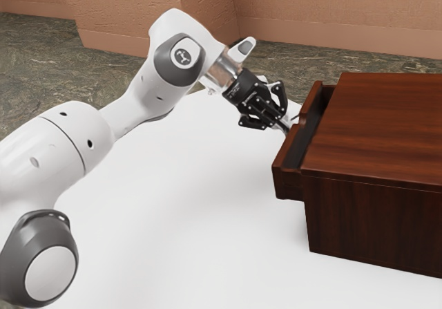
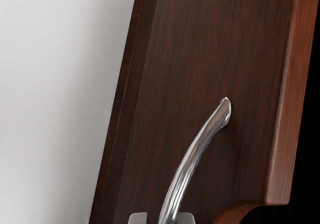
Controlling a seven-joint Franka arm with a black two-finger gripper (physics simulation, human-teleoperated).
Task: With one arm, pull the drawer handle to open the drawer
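Note:
A dark wooden cabinet (image 1: 376, 184) stands on the white table at the exterior view's right. Its top drawer (image 1: 298, 139) is pulled partway out toward the arm, and a dark gap shows behind the drawer front. My black gripper (image 1: 282, 117) sits at the drawer front, at the curved silver handle (image 2: 200, 151). In the wrist view the handle runs down between two grey fingertips (image 2: 138, 218), across the drawer's wooden front (image 2: 210, 58). The fingers close on the handle from both sides.
The white tabletop (image 1: 186, 205) spreads under the arm and in front of the cabinet. Beyond it lie a mottled floor (image 1: 41, 53) and a brown wall (image 1: 331, 5).

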